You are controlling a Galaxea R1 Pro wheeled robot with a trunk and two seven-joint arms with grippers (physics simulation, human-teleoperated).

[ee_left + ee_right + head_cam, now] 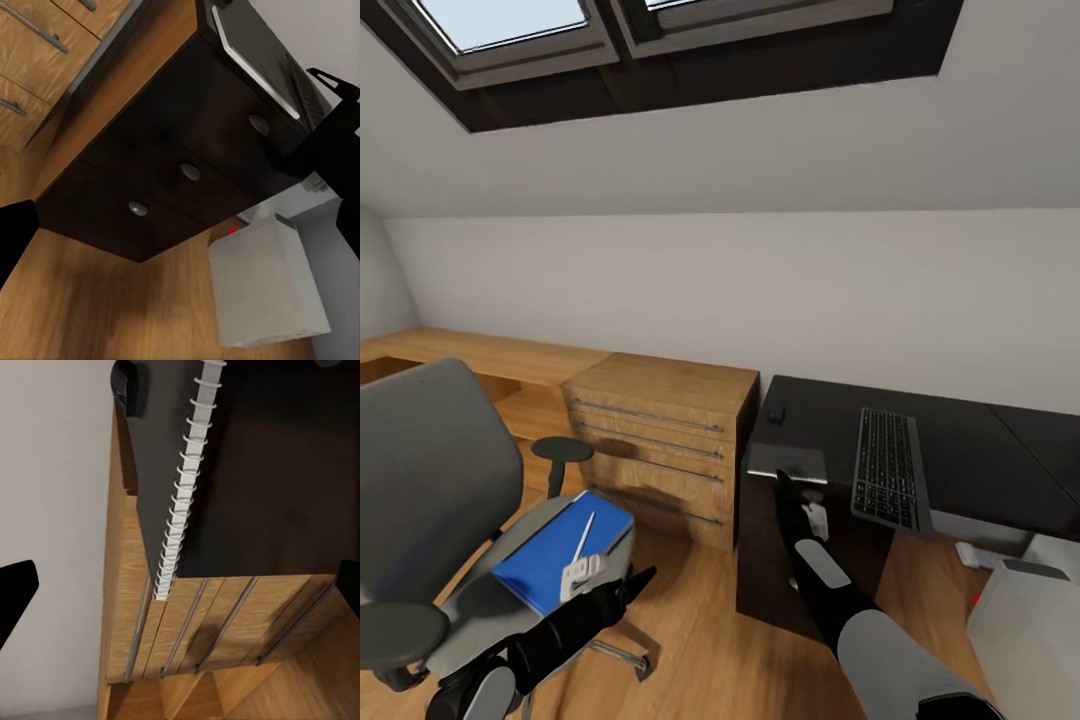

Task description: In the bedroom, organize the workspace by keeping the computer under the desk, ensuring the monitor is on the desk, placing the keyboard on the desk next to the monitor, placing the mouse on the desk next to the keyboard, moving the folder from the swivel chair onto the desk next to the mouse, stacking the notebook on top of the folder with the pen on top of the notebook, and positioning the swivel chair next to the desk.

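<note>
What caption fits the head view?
Blue folder with pen on swivel chair; keyboard and mouse on black desk.

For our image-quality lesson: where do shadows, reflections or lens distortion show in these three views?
Head view: wide-angle stretch at the edges, soft shadow on the chest of drawers, sheen on the desk. Left wrist view: drawer unit dim, the computer bright. Right wrist view: notebook steeply tilted, dark shadow on the drawer fronts.

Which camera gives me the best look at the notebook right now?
The right wrist view: the notebook lies on the desk, its white spiral binding plain. The head view shows it as a grey slab at the desk corner; the left wrist view shows its pale edge.
</note>
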